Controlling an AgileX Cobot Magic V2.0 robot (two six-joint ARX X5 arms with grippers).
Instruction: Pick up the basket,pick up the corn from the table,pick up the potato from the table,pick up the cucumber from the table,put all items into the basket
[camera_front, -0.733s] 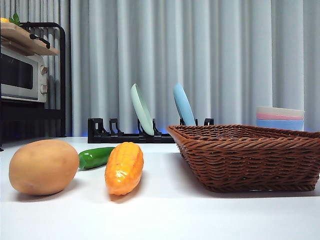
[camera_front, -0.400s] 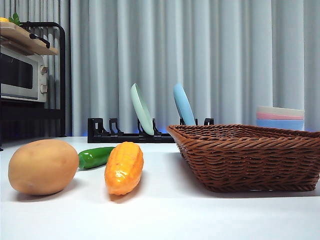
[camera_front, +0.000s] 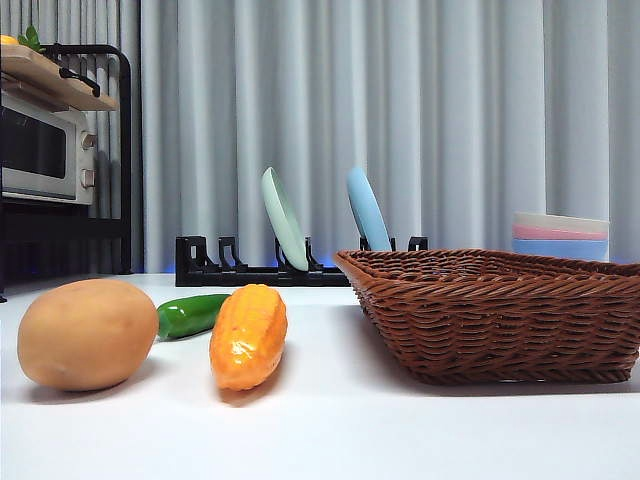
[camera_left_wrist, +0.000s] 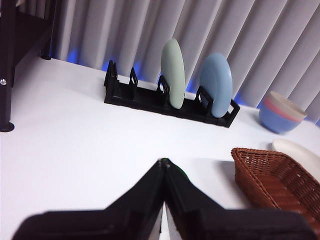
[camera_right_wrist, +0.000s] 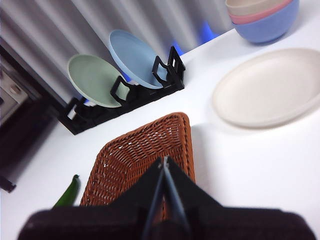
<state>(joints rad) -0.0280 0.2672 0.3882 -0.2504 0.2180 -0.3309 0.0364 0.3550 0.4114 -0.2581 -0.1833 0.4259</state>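
nothing has shifted since the earlier front views; basket and vegetables lie where they were. the table (camera_front: 330, 420) carries the basket (camera_front: 500, 310) at the right, empty from what shows and untouched. left of it lies the potato (camera_front: 88, 333) nearest, the corn (camera_front: 248, 335) just beside it toward the basket, and the cucumber (camera_front: 190, 314) behind and between them. the right gripper (camera_right_wrist: 163, 165) hangs short of the basket, jaws pressed together on nothing. the left gripper (camera_left_wrist: 163, 163) hovers short of the vegetables, likewise closed and empty. to lift the basket well, the right jaws likely need to part, then pinch the braided rim squarely.
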